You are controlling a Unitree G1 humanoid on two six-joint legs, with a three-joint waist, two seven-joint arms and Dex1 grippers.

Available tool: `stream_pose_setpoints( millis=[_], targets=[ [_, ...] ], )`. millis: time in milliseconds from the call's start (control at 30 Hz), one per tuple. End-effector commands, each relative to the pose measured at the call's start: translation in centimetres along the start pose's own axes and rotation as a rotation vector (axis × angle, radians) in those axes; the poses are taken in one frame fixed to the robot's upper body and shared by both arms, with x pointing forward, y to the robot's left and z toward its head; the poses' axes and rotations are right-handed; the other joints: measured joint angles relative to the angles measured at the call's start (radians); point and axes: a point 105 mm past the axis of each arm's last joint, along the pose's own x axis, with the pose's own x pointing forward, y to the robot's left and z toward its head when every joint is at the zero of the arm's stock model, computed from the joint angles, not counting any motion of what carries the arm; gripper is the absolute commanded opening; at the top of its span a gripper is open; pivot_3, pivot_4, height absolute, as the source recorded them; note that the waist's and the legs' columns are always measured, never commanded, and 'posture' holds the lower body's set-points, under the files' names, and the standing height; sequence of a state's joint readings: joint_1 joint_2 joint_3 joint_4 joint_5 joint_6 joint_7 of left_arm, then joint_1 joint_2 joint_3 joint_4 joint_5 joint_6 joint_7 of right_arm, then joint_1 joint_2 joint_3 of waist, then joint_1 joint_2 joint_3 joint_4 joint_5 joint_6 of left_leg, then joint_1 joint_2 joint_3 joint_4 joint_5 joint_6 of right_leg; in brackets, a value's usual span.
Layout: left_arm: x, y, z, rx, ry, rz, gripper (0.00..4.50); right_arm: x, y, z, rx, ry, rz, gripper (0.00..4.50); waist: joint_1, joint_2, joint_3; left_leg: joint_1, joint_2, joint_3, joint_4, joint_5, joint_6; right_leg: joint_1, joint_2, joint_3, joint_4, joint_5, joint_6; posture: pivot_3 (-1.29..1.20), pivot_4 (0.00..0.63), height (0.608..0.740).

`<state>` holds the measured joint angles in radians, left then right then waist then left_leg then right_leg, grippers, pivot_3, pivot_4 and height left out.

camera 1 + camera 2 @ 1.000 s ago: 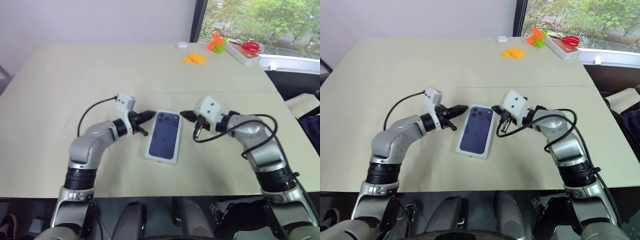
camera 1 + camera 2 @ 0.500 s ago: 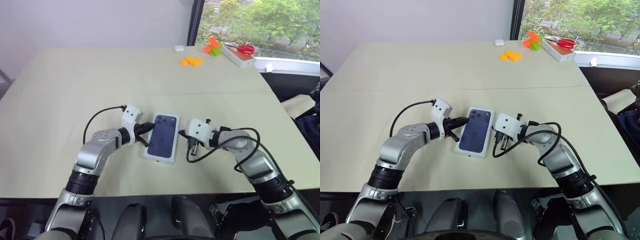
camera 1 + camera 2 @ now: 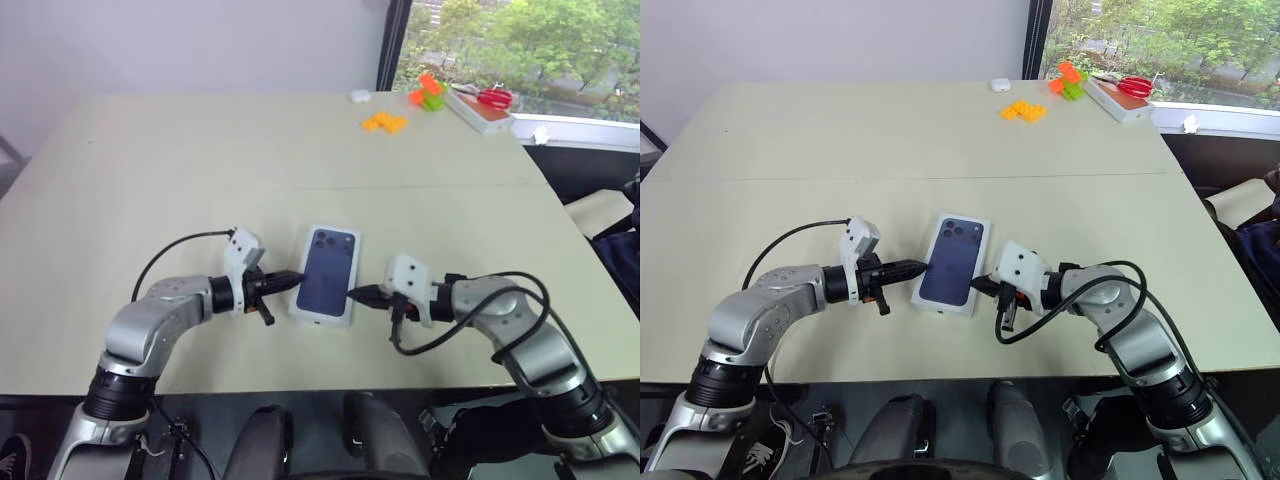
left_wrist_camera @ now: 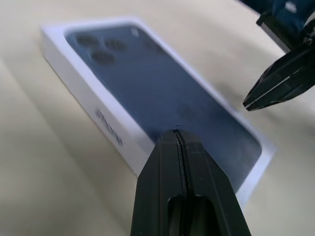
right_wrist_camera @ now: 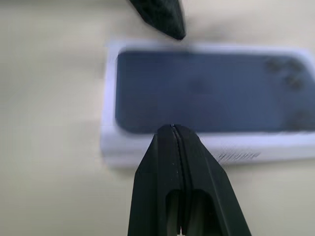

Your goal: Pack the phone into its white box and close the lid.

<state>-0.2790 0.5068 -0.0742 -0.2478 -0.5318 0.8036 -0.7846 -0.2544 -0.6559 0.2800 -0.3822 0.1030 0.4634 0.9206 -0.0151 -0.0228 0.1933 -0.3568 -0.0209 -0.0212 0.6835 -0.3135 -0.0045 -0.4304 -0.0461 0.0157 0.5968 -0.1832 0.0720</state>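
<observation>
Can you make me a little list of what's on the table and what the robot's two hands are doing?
box: the lid, printed with a dark phone back, sits closed on the white box, near the table's front edge
left gripper: shut, tip at the lid's left long side
right gripper: shut, tip at the lid's right long side
held: nothing
table: pale beige
far corner: orange blocks, green block, red scissors on a flat box, small white thing
</observation>
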Motion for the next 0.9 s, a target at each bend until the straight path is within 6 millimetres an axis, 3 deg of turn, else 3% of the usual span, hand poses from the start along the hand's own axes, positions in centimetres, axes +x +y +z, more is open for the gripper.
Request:
stream_pose_setpoints(
  millis=[33, 167, 300, 433, 533, 767, 900],
  targets=[
    [0.2, 1.0, -0.7, 0.021, 0.050, 0.061, 0.00, 0.4, -0.5, -1.0, -0.107, 0.076, -0.037, 0.01, 0.000, 0.000, 0.000, 0.001, 0.000, 0.000, 0.000, 0.000, 0.000, 0.000, 0.000, 0.000, 0.000, 0.000, 0.000, 0.00, 0.150, 0.740],
    [0.1, 1.8, -1.4, 0.052, 0.087, 0.106, 0.00, 0.3, -1.8, -0.9, -0.081, 0.076, -0.081, 0.01, 0.002, -0.001, -0.002, 0.003, 0.000, 0.000, 0.000, 0.000, 0.000, 0.003, 0.000, 0.000, 0.000, 0.000, 0.000, 0.00, 0.150, 0.740],
    [0.2, 1.7, 1.0, 0.033, -0.043, 0.091, 0.00, 0.1, -2.6, -0.7, -0.063, 0.061, -0.100, 0.01, 0.004, -0.001, -0.002, 0.003, 0.000, 0.000, 0.000, 0.000, 0.000, 0.003, 0.000, 0.000, 0.000, 0.000, 0.000, 0.00, 0.150, 0.740],
    [-0.5, 2.2, 2.3, 0.018, -0.101, 0.092, 0.00, -0.3, -3.3, 0.8, 0.047, -0.034, -0.110, 0.01, 0.004, -0.001, -0.001, 0.001, 0.000, -0.001, 0.000, 0.000, 0.000, 0.002, 0.000, 0.000, 0.000, 0.001, -0.001, 0.00, 0.150, 0.740],
    [-2.0, 3.1, 4.4, 0.051, -0.174, 0.109, 0.85, -1.6, -4.6, 3.1, 0.114, -0.178, -0.118, 0.89, 0.003, -0.001, 0.000, 0.000, 0.000, -0.001, 0.000, 0.000, 0.000, 0.000, 0.000, 0.000, 0.000, 0.002, -0.003, 0.00, 0.150, 0.740],
    [-5.5, 5.2, 6.0, 0.141, -0.174, 0.110, 4.39, -4.7, -7.3, 4.5, 0.085, -0.269, -0.144, 4.39, 0.001, 0.000, 0.000, -0.001, 0.000, -0.001, -0.001, 0.000, 0.000, -0.001, 0.000, -0.001, 0.000, 0.002, -0.003, 0.00, 0.150, 0.740],
    [-7.5, 6.9, 5.9, 0.203, -0.117, 0.128, 4.45, -6.4, -8.6, 4.1, 0.095, -0.268, -0.141, 4.45, 0.002, 0.000, 0.001, -0.002, 0.000, 0.000, -0.001, 0.000, 0.001, -0.002, 0.000, 0.000, -0.001, 0.002, -0.003, 0.00, 0.150, 0.740]
  ],
)
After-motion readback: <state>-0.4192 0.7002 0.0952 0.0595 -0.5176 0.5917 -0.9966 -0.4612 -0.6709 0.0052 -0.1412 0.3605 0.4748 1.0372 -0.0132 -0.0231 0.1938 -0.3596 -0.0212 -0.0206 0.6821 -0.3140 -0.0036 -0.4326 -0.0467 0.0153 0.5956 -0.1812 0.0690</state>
